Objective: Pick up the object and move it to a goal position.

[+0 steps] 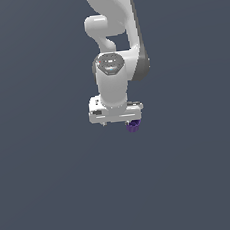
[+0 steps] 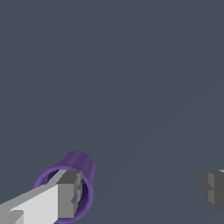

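The object is a tiny dark purple stubby cylinder, peeking out just below the white gripper hand at its end toward the exterior view's right. The wrist view reveals it as hollow, like a small cup with an open rim. My gripper is open, its jaws spread wide. One grey fingertip overlaps the cup's mouth, and the other fingertip stands far off to the side. I cannot tell whether the near finger touches the rim. In the exterior view the gripper hangs straight down from the arm.
Plain dark grey-blue ground fills both views. The white-and-grey arm rises above the hand toward the top of the exterior view. No other objects or goal marker show.
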Controlling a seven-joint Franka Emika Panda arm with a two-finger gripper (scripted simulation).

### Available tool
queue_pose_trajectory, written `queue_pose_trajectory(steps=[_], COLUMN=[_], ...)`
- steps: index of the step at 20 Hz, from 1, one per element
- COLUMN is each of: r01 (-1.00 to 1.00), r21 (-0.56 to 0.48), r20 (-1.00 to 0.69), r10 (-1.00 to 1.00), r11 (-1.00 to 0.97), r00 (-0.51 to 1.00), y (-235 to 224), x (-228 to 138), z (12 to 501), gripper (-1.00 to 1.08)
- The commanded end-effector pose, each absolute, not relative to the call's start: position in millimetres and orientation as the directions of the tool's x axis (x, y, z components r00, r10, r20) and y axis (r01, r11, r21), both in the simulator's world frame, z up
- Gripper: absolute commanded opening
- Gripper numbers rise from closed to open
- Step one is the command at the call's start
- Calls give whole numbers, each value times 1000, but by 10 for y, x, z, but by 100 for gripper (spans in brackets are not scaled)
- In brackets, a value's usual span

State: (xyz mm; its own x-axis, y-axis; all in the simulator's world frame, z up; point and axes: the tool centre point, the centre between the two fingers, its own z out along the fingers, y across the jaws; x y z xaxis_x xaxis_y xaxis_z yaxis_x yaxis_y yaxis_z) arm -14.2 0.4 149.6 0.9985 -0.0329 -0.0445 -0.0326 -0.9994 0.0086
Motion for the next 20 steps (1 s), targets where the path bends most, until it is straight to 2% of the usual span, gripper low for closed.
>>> queue_pose_trajectory(steps=[1,12,20], r01=[-33,-39,71], r21=[9,11,17], r20=[-45,-54,-74], r10=[-33,-39,70], r11=[-999,-999,-997], r00=[998,998,995], y=[4,-108,-22], x=[-142,-134,-149], z=[1496,1483,1435], gripper=[28,28,28])
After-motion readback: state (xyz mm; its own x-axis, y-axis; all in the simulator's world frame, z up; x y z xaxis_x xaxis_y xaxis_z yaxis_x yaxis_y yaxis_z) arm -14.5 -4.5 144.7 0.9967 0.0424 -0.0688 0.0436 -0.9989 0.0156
